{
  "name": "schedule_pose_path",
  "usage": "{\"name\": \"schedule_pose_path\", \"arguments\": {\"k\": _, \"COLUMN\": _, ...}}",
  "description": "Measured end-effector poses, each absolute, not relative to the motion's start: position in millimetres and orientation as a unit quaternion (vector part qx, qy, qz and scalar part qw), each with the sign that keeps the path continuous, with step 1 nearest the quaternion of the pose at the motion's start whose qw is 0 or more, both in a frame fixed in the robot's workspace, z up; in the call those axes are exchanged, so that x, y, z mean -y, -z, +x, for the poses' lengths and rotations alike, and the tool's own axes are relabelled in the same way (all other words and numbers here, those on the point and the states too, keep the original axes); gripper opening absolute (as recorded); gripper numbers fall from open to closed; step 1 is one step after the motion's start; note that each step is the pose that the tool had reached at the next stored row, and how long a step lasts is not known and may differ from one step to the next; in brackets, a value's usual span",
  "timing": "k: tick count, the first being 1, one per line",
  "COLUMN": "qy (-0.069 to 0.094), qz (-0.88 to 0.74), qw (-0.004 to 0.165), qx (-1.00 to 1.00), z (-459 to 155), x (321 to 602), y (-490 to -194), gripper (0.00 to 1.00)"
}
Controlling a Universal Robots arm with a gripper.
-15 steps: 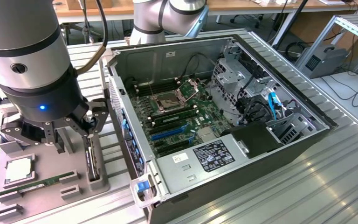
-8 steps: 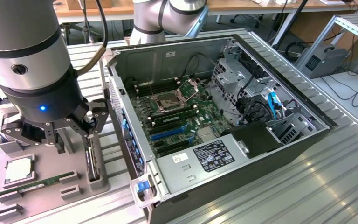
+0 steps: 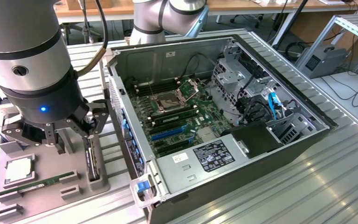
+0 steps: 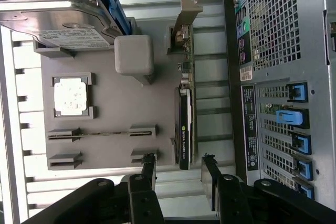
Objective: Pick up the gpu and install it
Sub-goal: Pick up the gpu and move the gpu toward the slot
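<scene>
Wrist view: fingers [image 4: 149,167] flank gpu [image 4: 184,129], bases cropped

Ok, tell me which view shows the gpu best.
The wrist view: the gpu stands on edge in the grey tray, whole length and metal bracket visible. The exterior view shows its thin dark edge just below the tool.

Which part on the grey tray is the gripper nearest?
The black gpu card with silvery bracket, standing on edge beside the computer case; the open gripper lines up with its end. Silver hard drive, square CPU, green RAM stick lie farther.
</scene>
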State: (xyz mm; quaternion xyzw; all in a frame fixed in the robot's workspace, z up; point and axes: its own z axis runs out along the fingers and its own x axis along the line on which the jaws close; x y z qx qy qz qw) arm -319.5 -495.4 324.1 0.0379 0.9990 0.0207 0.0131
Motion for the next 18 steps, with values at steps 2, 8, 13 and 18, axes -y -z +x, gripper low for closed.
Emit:
{"name": "schedule_pose_path", "arguments": {"k": 2, "qy": -0.021, "qz": 0.038, "qw": 0.013, "qx": -0.999, "z": -319.4, "x": 495.4, "y": -323.8, "gripper": 0.48}}
{"name": "schedule_pose_path", "arguments": {"k": 8, "qy": -0.021, "qz": 0.038, "qw": 0.013, "qx": -0.999, "z": -319.4, "x": 495.5, "y": -321.6, "gripper": 0.48}}
{"name": "schedule_pose_path", "arguments": {"k": 13, "qy": -0.021, "qz": 0.038, "qw": 0.013, "qx": -0.999, "z": -319.4, "x": 495.5, "y": -320.8, "gripper": 0.48}}
{"name": "schedule_pose_path", "arguments": {"k": 18, "qy": -0.021, "qz": 0.038, "qw": 0.013, "qx": -0.999, "z": -319.4, "x": 495.5, "y": -319.7, "gripper": 0.48}}
